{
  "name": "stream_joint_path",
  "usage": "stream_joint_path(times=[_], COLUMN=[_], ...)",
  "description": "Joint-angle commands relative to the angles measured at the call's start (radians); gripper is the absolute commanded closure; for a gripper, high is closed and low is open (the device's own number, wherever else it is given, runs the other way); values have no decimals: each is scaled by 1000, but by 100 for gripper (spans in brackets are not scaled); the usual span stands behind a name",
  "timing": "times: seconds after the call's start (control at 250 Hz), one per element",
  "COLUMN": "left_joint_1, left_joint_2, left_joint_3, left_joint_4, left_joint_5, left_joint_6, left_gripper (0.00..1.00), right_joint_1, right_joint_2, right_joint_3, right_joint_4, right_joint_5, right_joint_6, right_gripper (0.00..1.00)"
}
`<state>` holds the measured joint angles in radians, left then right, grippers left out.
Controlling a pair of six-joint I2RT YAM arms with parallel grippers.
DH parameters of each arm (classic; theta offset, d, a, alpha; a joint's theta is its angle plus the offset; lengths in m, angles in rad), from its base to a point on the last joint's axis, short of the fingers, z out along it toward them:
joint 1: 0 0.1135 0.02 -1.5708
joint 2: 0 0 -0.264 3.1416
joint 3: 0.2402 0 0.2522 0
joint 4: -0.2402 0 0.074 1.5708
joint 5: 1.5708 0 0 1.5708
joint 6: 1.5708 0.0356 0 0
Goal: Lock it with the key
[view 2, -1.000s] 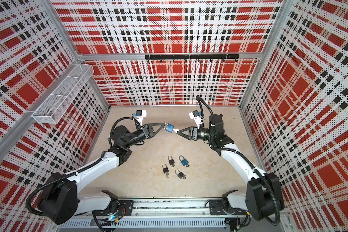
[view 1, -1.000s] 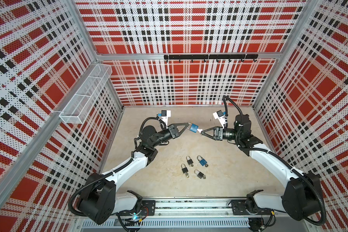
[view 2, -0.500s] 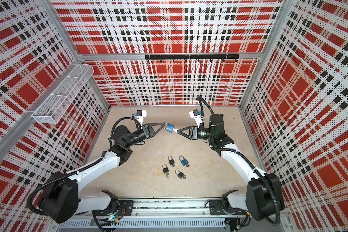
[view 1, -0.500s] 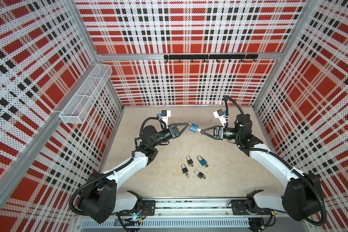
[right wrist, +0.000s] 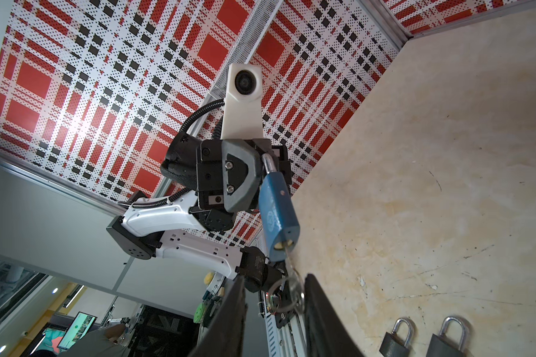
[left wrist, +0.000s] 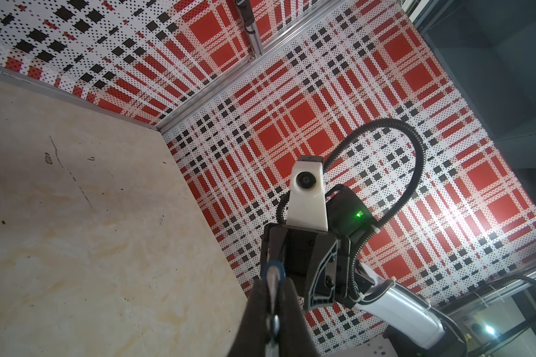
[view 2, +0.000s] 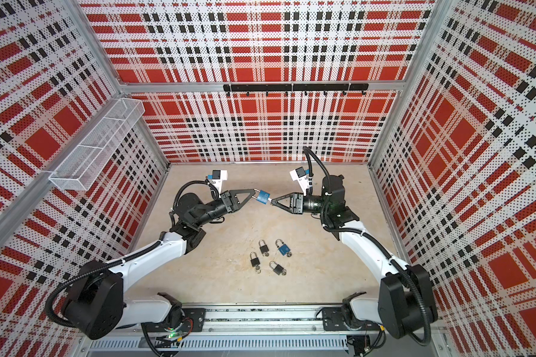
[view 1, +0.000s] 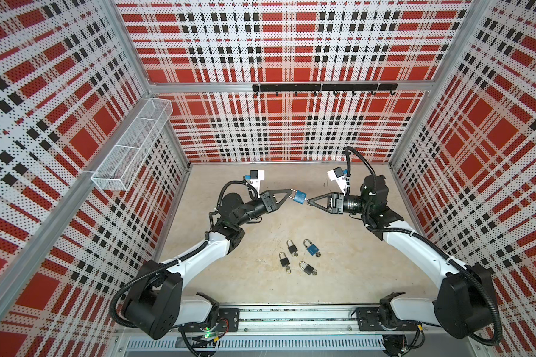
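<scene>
A blue padlock (view 1: 300, 197) (view 2: 263, 197) hangs in the air above the middle of the floor. My left gripper (view 1: 290, 194) (left wrist: 273, 287) is shut on its silver shackle. From the bottom of the padlock (right wrist: 277, 210) a key (right wrist: 288, 255) sticks out, with a wire ring (right wrist: 287, 293) hanging on it. My right gripper (view 1: 310, 201) (right wrist: 274, 287) meets the lock from the opposite side. Its two fingers stand apart on either side of the key's ring; the ring lies against one finger and a gap shows at the other.
Three black padlocks (view 1: 291, 247) and a second blue padlock (view 1: 311, 248) lie with their keys on the floor in front of the grippers. A white wire basket (view 1: 130, 145) hangs on the left wall. A black hook rail (view 1: 322, 87) runs along the back wall.
The right gripper's fingers have drawn closer together around the key's ring. Both arms and the held padlock stay almost where they were.
</scene>
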<state>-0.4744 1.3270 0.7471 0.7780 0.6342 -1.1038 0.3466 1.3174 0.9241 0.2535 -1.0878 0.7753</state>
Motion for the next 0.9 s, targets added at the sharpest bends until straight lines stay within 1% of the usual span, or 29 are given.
stream_joint_path(times=[0.0, 0.072, 0.188, 0.32, 0.584, 0.7, 0.792, 0.896], left_joint_1=[-7, -8, -9, 6, 91, 108, 103, 79], left_joint_2=[4, 3, 3, -5, -48, -60, -54, -21], left_joint_3=[29, 30, 29, 27, 34, 32, 28, 20], left_joint_4=[68, 69, 69, 72, 72, 53, 27, 2], left_joint_5=[-6, -5, -5, -4, 31, 38, 43, 39], left_joint_6=[-25, -25, -24, -28, -41, -32, -10, 18], left_gripper=[100, 100, 100, 100, 100, 100, 100, 100], right_joint_1=[10, 10, 10, 11, -5, -23, -33, -41], right_joint_2=[14, 17, 14, 4, -45, -63, -90, -152], right_joint_3=[39, 39, 37, 22, -60, -77, -76, -69], right_joint_4=[61, 61, 61, 49, 45, 33, -77, -263], right_joint_5=[-10, -8, 2, 9, 25, 27, 58, 142], right_joint_6=[0, 1, 3, -3, -5, -7, -75, -183], right_gripper=[73, 80, 100, 100, 100, 100, 100, 100])
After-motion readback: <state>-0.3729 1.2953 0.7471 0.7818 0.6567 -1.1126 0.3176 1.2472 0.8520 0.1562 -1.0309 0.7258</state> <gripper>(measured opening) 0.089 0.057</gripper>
